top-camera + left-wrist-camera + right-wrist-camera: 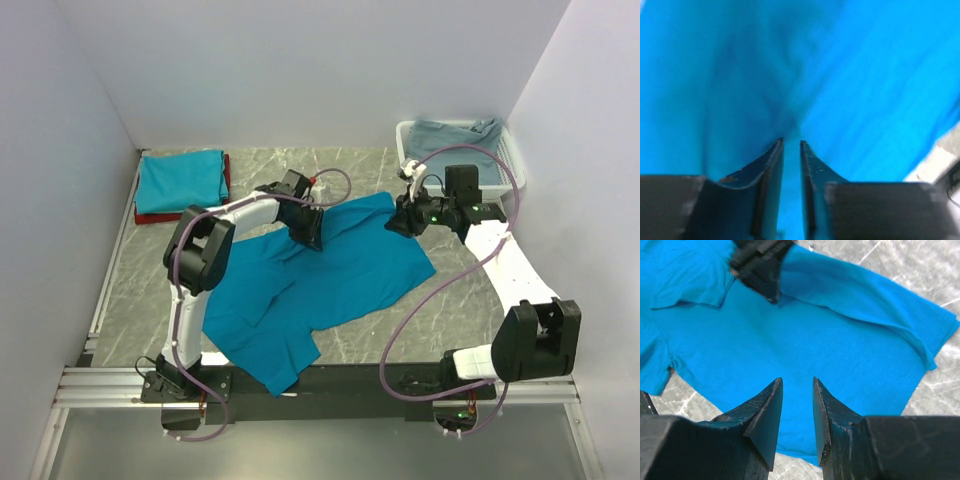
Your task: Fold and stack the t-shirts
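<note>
— Is any brand, label or writing to be read?

— None can be made out. The cloth is shown as plain colour, and anything finer is too small or too blurred to tell.

— Where is the spread teal t-shirt placed?

— It is laid open, with wrinkles, across the middle of the grey marbled table. One corner is draped over the dark near edge.

— And the left gripper?

— It is pressed down onto the far part of that shirt, where a ridge of cloth is raised. In the left wrist view its tips are seen a narrow gap apart, right against blurred blue cloth. Whether cloth is pinched between them cannot be told.

— And the right gripper?

— It is held released, its fingers parted with nothing between them. It is poised above the shirt's far right corner, and the cloth is seen beneath and beyond it.

— Where are the other shirts kept?

— A folded teal t-shirt is stacked on a dark red t-shirt at the far left, well apart from both grippers. A white basket is set at the far right, with a grey-blue cloth inside it.
</note>
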Robot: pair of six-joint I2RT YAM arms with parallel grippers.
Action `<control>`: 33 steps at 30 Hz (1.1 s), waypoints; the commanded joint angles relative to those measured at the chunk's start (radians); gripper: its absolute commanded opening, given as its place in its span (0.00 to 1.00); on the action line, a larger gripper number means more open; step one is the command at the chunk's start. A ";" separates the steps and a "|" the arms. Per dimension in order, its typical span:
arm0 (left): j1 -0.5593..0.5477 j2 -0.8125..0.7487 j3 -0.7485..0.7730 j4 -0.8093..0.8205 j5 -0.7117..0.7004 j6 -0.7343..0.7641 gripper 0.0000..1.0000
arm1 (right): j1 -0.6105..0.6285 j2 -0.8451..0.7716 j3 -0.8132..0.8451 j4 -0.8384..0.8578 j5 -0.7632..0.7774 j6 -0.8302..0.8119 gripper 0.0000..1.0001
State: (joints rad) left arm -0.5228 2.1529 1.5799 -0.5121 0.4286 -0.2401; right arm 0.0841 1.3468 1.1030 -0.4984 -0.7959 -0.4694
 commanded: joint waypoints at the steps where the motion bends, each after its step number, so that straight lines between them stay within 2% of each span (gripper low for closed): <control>1: -0.006 -0.149 -0.032 0.038 0.081 0.022 0.29 | -0.010 0.031 0.000 -0.012 0.020 -0.018 0.38; 3: -0.006 -0.177 -0.043 0.026 0.101 0.025 0.33 | -0.010 0.055 0.006 -0.014 0.038 -0.012 0.38; 5: -0.005 -0.241 -0.076 0.015 0.056 0.027 0.39 | -0.010 0.106 0.026 -0.032 0.061 -0.009 0.38; 9: 0.000 -0.427 -0.217 0.064 -0.163 0.002 0.45 | 0.012 0.211 0.079 -0.042 0.158 0.008 0.39; 11: 0.004 -0.527 -0.297 0.076 -0.270 0.007 0.47 | 0.032 0.300 0.162 -0.060 0.204 0.041 0.39; 14: 0.006 -0.631 -0.392 0.081 -0.417 0.035 0.61 | 0.039 0.397 0.302 -0.129 0.182 0.074 0.39; 15: 0.010 -0.669 -0.415 0.092 -0.460 0.032 0.74 | 0.040 0.413 0.329 -0.132 0.187 0.071 0.40; 17: 0.021 -0.695 -0.469 0.093 -0.536 0.028 0.86 | 0.042 0.452 0.400 -0.121 0.205 0.049 0.41; 19: 0.050 -0.717 -0.492 0.084 -0.504 0.024 0.87 | 0.040 0.486 0.429 -0.106 0.218 -0.090 0.41; 20: 0.056 -0.726 -0.501 0.087 -0.469 0.028 0.87 | 0.037 0.498 0.428 -0.108 0.202 -0.248 0.42; 24: 0.056 -0.791 -0.558 0.118 -0.387 0.096 0.84 | 0.049 0.538 0.423 -0.195 0.221 -0.567 0.43; 29: 0.055 -0.765 -0.586 0.116 -0.376 0.099 0.79 | 0.068 0.569 0.405 -0.180 0.365 -0.834 0.43; 30: 0.055 -0.742 -0.575 0.103 -0.399 0.093 0.75 | 0.071 0.578 0.408 -0.167 0.377 -0.856 0.43; 33: 0.055 -0.731 -0.557 0.089 -0.457 0.088 0.70 | 0.075 0.612 0.445 -0.157 0.379 -0.920 0.43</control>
State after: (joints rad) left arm -0.4652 1.4147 0.9890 -0.4305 0.0196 -0.1654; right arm 0.1497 1.9392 1.5051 -0.6659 -0.4587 -1.2121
